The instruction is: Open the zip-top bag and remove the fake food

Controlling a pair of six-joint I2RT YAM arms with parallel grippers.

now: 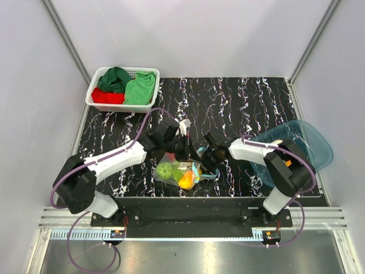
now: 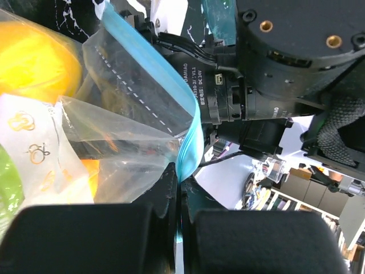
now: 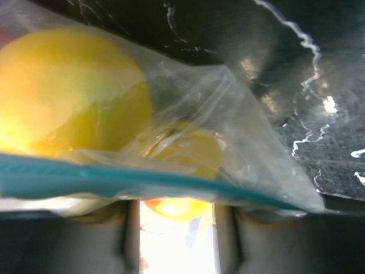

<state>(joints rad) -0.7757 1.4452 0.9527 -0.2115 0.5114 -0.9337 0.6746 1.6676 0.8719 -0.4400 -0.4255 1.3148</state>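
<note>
Left gripper point(image 2: 178, 188) clamped on the zip-top bag point(image 1: 178, 172) at its blue strip point(image 2: 142, 74) to anchor one lip, my right gripper point(image 3: 177, 211) half-spread at that strip, grip uncertain; bag at the table's point(image 1: 239, 103) near edge between my arms, fake food point(image 3: 68, 91) inside.

far left: white basket point(image 1: 121, 107) — green cloths point(image 1: 140, 87), red cloth point(image 1: 107, 96) inside | right: teal tub point(image 1: 311, 141) | black marbled mat point(image 1: 239, 103)

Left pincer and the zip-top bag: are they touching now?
Touching. The left wrist view shows the left pincer shut on the zip-top bag: its blue zip strip runs down between the two closed fingers.
</note>
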